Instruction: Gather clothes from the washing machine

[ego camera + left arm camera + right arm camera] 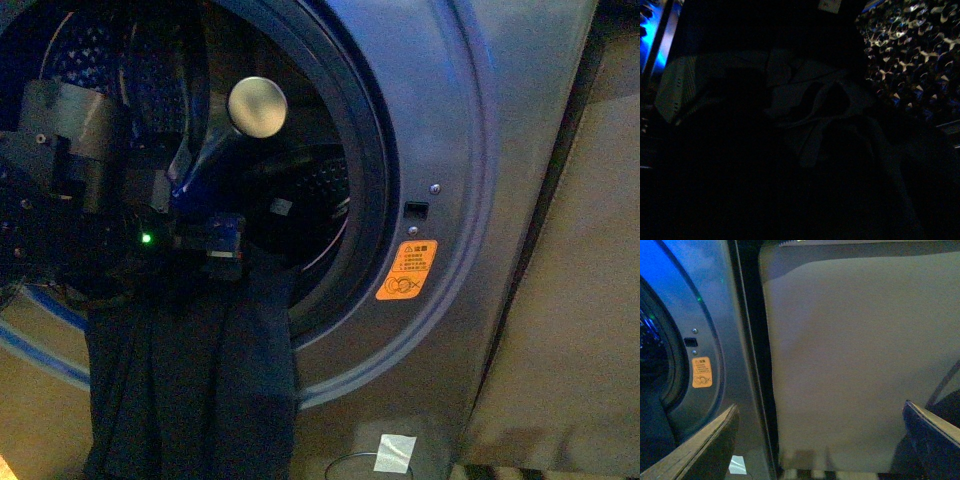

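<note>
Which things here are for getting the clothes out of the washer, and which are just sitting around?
For the job:
the dark clothes hanging out of the drum's mouth; the washing machine; the left arm at the opening.

Just there:
the metal panel beside the machine; the orange sticker; the open right gripper, holding nothing.

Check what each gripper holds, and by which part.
Right gripper: open, empty. Left gripper: cannot tell; its arm reaches into the washing machine above the hanging clothes, fingers hidden.
</note>
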Available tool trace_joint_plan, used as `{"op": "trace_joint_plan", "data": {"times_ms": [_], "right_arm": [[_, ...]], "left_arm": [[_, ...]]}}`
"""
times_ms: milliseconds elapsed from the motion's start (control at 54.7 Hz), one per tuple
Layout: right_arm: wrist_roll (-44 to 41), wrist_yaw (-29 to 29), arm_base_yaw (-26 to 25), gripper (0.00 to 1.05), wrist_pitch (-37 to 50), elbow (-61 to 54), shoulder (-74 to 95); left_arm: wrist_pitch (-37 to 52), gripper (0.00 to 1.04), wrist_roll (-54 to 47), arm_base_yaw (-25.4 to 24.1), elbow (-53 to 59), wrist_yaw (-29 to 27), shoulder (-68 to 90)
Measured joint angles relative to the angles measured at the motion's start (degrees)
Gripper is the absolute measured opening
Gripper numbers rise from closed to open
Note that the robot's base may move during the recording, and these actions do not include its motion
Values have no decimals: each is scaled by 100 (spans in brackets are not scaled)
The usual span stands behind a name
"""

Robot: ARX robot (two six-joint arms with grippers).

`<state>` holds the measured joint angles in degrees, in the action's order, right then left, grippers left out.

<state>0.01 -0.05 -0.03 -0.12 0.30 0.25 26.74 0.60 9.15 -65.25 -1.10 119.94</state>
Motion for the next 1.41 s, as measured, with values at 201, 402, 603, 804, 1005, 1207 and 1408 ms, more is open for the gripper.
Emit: {"op": "trace_joint_plan", "data": {"times_ms": [201,402,603,804,1005,1207,1408], "right_arm": [[0,0,0,97,0,0,0],[0,0,0,97,0,-2,0],[0,0,0,97,0,0,0],[0,0,0,97,0,0,0],[0,0,0,97,0,0,0],[0,0,0,97,0,0,0],[0,0,0,97,0,0,0]], "left_arm": [[-466,98,308,127,-409,81,374],[-1121,98,984,310,-824,127,671],[-1526,98,1266,461,-1016,37,730],[-1488,98,599,507,-968,-645,789],[-1252,98,-293,485,-844,-1290,791],[-1340,98,-492,404,-811,-1421,791],[-1873,98,0,302,-911,-1217,791]]}}
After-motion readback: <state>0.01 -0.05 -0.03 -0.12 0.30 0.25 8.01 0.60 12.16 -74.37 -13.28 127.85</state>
